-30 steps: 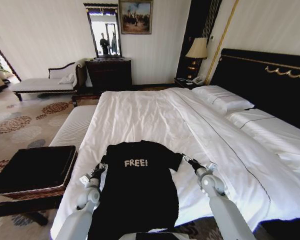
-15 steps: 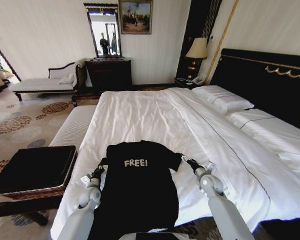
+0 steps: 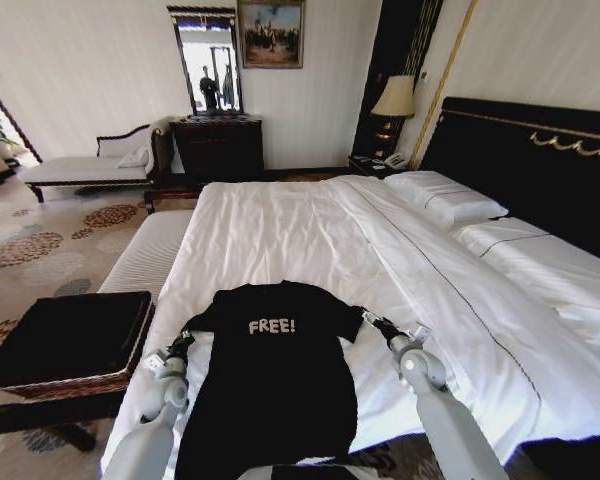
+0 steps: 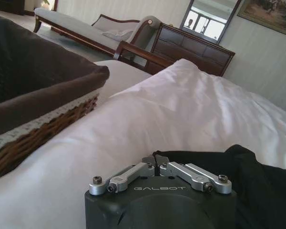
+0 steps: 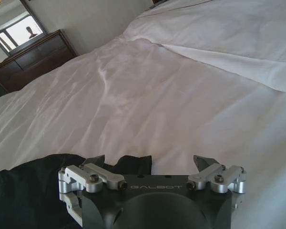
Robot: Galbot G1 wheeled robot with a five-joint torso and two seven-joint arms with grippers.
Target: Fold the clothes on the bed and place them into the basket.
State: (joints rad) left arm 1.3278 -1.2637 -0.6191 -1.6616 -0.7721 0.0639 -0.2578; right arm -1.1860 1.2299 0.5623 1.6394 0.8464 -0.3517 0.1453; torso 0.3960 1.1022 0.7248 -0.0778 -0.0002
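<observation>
t-shirt point(image 3: 275, 370), black with white "free!" letters, lies flat on the near end of the bed point(image 3: 280, 230), chest side up. its bottom hem hangs toward the robot and its neck points to the dresser. it looks spread out this way so both sleeves are easy to reach for a fold.

the left gripper point(image 3: 181, 341) sits at the shirt's left sleeve, low on the white duvet. in the left wrist view its fingers point(image 4: 155, 163) are pressed together on the black sleeve edge, so it seems to have a pinch on the cloth. holding a sleeve tip like this would let the arm lift that side and lay it over the middle.

the right gripper point(image 3: 378, 324) rests at the other sleeve. in the right wrist view its fingers point(image 5: 203, 162) stand wide apart, with the sleeve edge by one fingertip and bare sheet by the other. it has not grabbed anything yet. i think it is lined up to close on that sleeve.

the basket point(image 3: 65, 345) stands on a low wooden bench just beside the bed, on the robot's left, with black fabric over its top. it is close, so a folded shirt will not have far to go. no fold is made yet, so the job looks like it is only near its start.
</observation>
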